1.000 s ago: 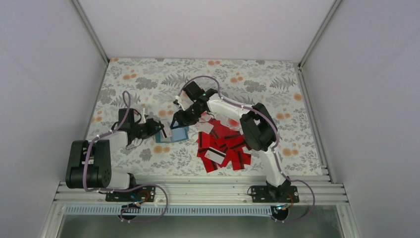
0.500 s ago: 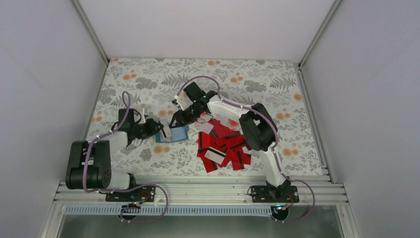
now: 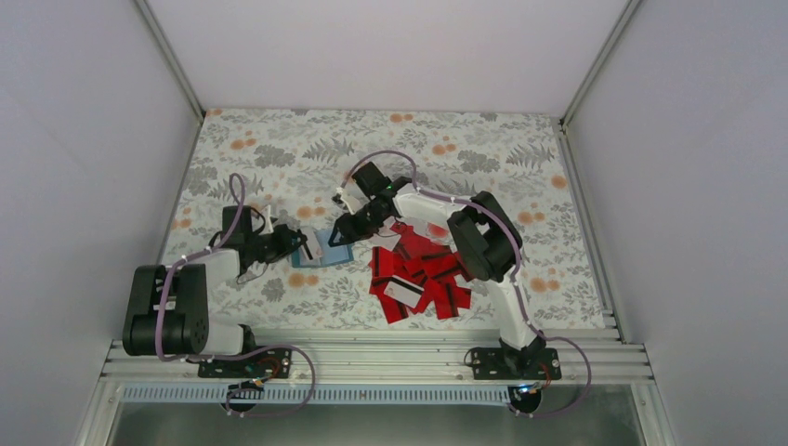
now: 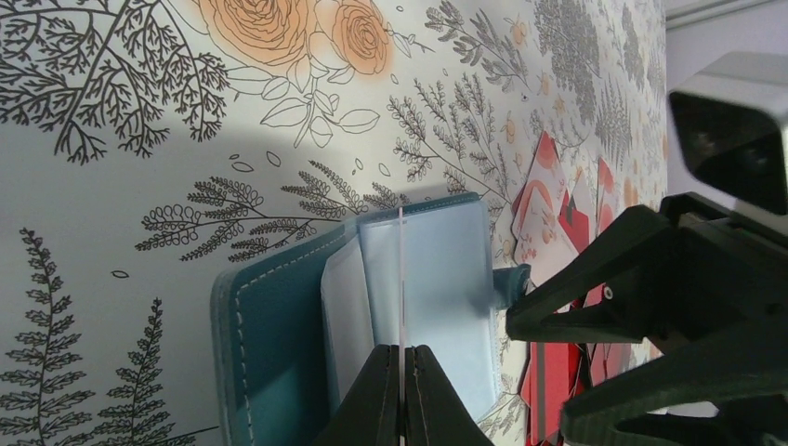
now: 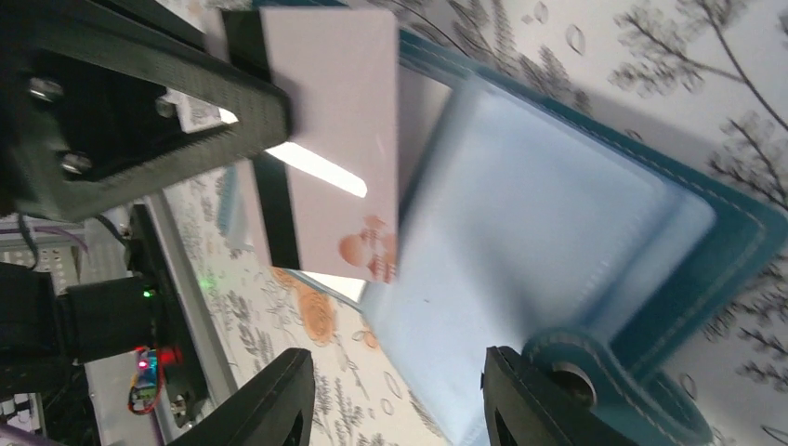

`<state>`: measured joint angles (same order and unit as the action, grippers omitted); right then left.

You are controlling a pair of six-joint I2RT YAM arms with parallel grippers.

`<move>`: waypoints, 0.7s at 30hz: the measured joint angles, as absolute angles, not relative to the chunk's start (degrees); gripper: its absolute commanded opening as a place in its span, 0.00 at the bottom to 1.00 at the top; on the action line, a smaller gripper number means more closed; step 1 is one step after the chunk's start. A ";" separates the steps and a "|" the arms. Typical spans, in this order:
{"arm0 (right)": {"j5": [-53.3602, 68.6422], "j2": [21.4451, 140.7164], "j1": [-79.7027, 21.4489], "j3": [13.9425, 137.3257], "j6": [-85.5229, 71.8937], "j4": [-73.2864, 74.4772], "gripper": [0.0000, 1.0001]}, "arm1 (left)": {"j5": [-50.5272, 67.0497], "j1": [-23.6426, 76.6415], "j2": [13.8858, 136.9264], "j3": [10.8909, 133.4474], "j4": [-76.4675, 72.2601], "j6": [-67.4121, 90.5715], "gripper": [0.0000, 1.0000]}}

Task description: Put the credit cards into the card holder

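- My left end effector has its two black fingers pressed together on a thin white plastic credit card. My left wrist camera sees the card edge-on, as a narrow pale line.
- My right wrist camera shows the same card's white face, with a black band along one long side and a red spot near the corner nearest the pockets.
- The small teal-blue folding card holder lies open and flat on the floral-printed tabletop, between my two end effectors.
- Its stitched teal cover faces up on my left wrist's side, and the clear inner pockets are spread across it.
- The held card stands over those pockets with its free end towards them. I cannot tell whether the edge has entered a pocket.
- My right end effector has its fingers apart, with nothing gripped between them. It is low over the holder's open side.
- The holder's round teal snap tab sits just beside one of those fingers.
- From my left wrist, the right end effector's black fingers fill the right of the view, with tips close to the tab.
- The loose pile of red rectangular credit cards, some with black stripes and a few white-faced, lies on the tabletop to the right of the holder, under my right arm.
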<state>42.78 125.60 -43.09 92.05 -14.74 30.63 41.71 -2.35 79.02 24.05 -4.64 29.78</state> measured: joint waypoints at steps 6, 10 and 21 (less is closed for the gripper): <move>40.99 125.60 -42.59 89.01 -14.26 30.48 0.39 | 41.80 -2.35 79.59 24.05 -5.45 30.24 0.02; 40.47 125.60 -42.57 87.90 -13.80 29.82 0.35 | 41.91 -2.33 80.03 24.05 -5.87 30.46 0.02; 40.23 125.60 -42.39 87.46 -13.76 29.34 0.31 | 42.06 -1.30 81.58 24.05 -7.03 30.41 0.02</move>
<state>40.23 125.60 -42.39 87.46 -13.76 29.34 42.06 -1.30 81.58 24.05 -7.03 30.41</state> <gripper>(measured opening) 0.309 0.028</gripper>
